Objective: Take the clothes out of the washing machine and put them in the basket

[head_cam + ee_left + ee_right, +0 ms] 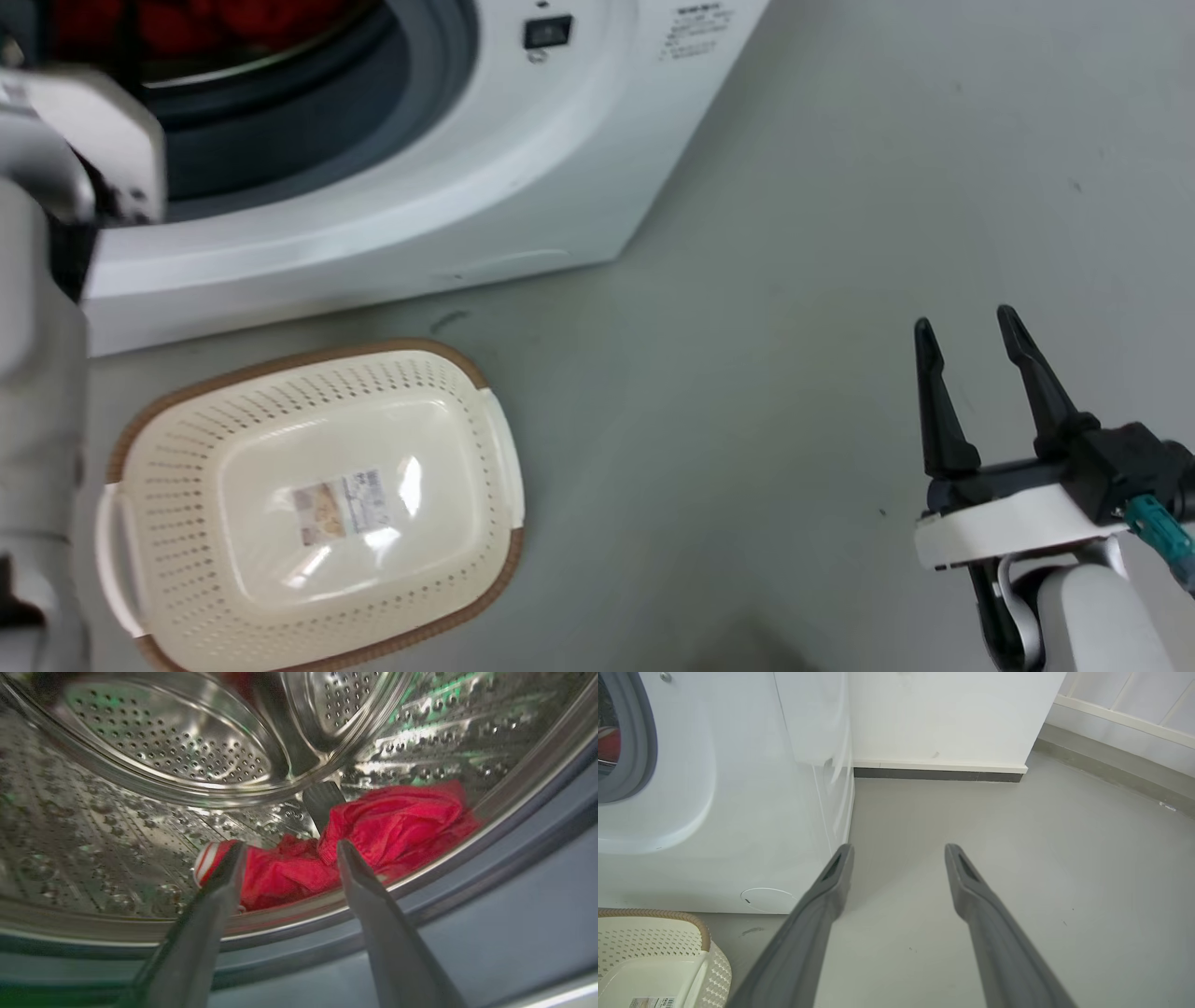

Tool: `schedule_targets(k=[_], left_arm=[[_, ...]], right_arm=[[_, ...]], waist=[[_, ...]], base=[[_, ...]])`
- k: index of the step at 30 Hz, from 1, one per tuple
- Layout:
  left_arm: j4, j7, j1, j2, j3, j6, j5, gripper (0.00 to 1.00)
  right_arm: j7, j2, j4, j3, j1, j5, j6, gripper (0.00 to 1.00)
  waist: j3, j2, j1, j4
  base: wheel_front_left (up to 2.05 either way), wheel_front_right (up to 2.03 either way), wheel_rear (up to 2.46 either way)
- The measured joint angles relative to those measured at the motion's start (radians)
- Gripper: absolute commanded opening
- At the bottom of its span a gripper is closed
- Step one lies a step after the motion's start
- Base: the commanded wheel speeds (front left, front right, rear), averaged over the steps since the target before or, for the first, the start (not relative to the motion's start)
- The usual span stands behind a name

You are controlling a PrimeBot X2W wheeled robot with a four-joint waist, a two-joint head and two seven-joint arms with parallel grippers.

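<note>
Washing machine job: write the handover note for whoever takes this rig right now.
Left gripper: open, empty, at the porthole, aimed at the clothes.
Right gripper: open, empty, above the floor, right of the basket.
Clothes: red heap low in the drum of the washing machine.
Basket: on the floor before the machine, nothing in it.
Done: no garment out yet.
To do: grasp the clothes, lift them out, drop them in the basket.
</note>
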Motion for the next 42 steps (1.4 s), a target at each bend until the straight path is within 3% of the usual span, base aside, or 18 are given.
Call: schedule_targets(k=[7,14,27,30,40,41,42], left_arm=[[0.143,0.233,-0.259,0.109,-0.111,-0.004,-0.002,1.00],[0.197,0.432,-0.448,0.202,-0.223,-0.005,-0.048,1.00],[0.176,0.565,-0.567,0.400,-0.353,-0.005,-0.110,1.00],[0.165,0.585,-0.574,0.423,-0.370,-0.005,-0.138,1.00],[0.156,0.662,-0.579,0.421,-0.386,-0.005,-0.220,1.00],[0.156,0.663,-0.581,0.420,-0.385,-0.003,-0.223,0.85],[0.154,0.667,-0.581,0.420,-0.385,-0.003,-0.225,0.00]], right_arm=[[0.000,0.000,-0.012,0.069,-0.034,0.057,0.000,1.00],[0.000,-0.001,-0.031,0.117,-0.039,0.088,0.000,1.00],[0.000,0.000,-0.069,0.198,-0.043,0.119,0.000,1.00],[0.000,-0.001,-0.074,0.204,-0.042,0.123,0.000,1.00],[0.000,0.000,-0.097,0.205,-0.031,0.123,0.000,1.00],[0.000,0.000,-0.100,0.205,-0.031,0.124,0.000,1.00],[0.000,0.000,-0.101,0.204,-0.031,0.126,0.000,1.00]], waist=[[0.092,0.0000,0.0000,-0.078],[0.172,0.0000,-0.0001,-0.138],[0.294,0.0000,-0.0002,-0.238],[0.314,0.0000,-0.0002,-0.255],[0.344,0.0000,-0.0004,-0.256],[0.346,0.0000,-0.0004,-0.255],[0.348,0.0000,-0.0004,-0.255]], base=[[0.00,0.00,0.00],[0.00,0.00,0.00],[0.00,0.00,0.00],[0.00,0.00,0.00],[0.00,0.00,0.00],[0.00,0.00,0.00],[0.00,0.00,0.00]])
